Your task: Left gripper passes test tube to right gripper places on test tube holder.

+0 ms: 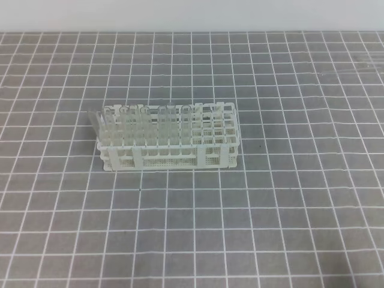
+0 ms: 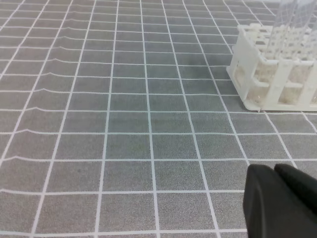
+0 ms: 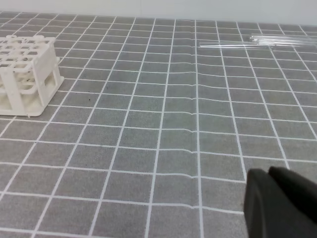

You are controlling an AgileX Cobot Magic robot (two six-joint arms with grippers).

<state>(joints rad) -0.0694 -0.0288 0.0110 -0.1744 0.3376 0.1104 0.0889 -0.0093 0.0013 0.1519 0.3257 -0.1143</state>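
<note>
Nearest the lens in each wrist view is a black fingertip pair: left gripper (image 2: pixel 280 198) and right gripper (image 3: pixel 277 203), both fully closed and holding nothing, both well apart from the test tube holder (image 1: pixel 219 157). That white rack stands on the grid-marked mat (image 1: pixel 288 216); its left rows carry upright clear tubes, its right rows show no tubes.

Loose tubes, including the probable test tube (image 3: pixel 235 44), lie flat on the mat, far beyond the rack on its right side. Long axis: horizontal, roughly parallel to the mat's cross lines; which end is rounded cannot be determined.

Handling estimate: light, rigid, smooth, brittle glass, liable to roll. Recommended grip point is near mid-length, jaws across the axis, with moderate force.
</note>
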